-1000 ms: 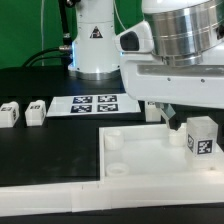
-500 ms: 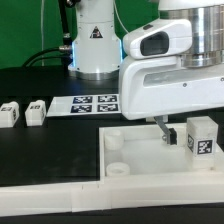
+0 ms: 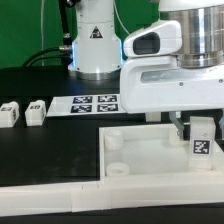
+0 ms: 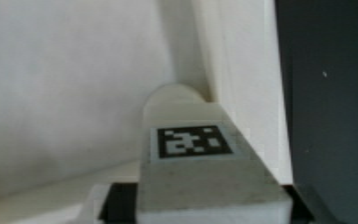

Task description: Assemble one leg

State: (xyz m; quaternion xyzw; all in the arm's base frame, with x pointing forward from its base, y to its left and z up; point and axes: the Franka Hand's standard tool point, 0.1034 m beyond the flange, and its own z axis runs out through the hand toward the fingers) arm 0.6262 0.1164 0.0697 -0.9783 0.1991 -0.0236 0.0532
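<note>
The leg [image 3: 203,141], a small white block with a black-and-white marker on its face, stands upright on the right part of the large white tray-like piece [image 3: 140,160]. My gripper [image 3: 196,131] is down over it. In the wrist view the leg [image 4: 194,120] lies between my fingers [image 4: 126,205], whose dark pads sit flush against both of its sides with no gap; my gripper [image 4: 208,206] is shut on it. The leg rests close to the tray's raised rim [image 4: 211,50].
Two more identical legs [image 3: 10,113] [image 3: 36,110] lie on the black table at the exterior view's left. The marker board [image 3: 95,103] lies behind the tray, before the robot base [image 3: 95,40]. Round sockets [image 3: 114,141] sit at the tray's left corners. A white bar [image 3: 50,196] runs along the front.
My gripper has moved toward the exterior view's right and down, from beside the leg to over it, and its fingers now sit against the leg's sides. The leg has turned a little on the spot, still upright.
</note>
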